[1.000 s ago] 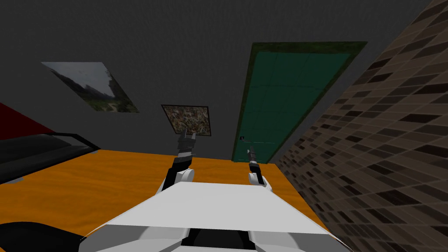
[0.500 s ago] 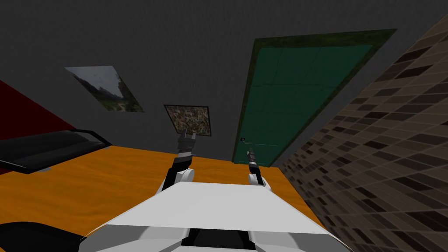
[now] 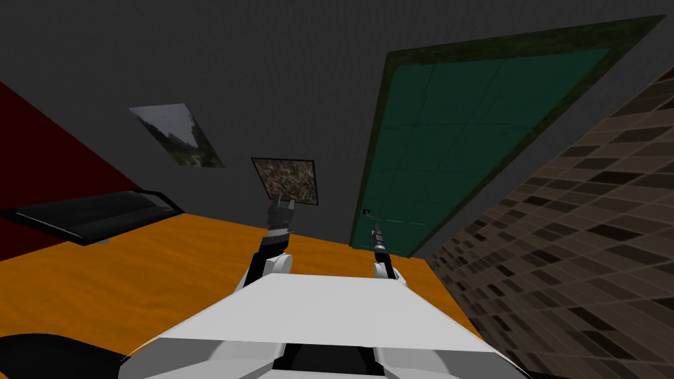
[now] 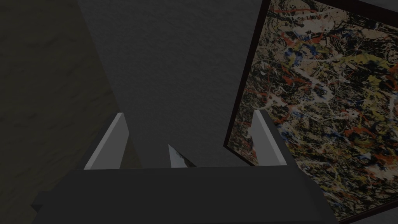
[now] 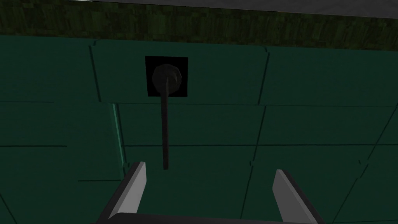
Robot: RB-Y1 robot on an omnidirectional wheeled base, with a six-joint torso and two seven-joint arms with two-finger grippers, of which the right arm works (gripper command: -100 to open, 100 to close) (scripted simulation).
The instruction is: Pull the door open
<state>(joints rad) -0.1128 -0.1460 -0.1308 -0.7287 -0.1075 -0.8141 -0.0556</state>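
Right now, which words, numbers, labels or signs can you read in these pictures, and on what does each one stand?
None: there is no readable text anywhere.
The green door and its dark handle carry no label or number.
The splatter painting shows only paint marks, no letters.
The landscape picture on the wall has no caption that I can make out.

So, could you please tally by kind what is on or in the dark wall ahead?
Pictures: 2, the landscape picture and the abstract picture
Doors: 1, the green door
Handles: 1, the door handle
Total: 4
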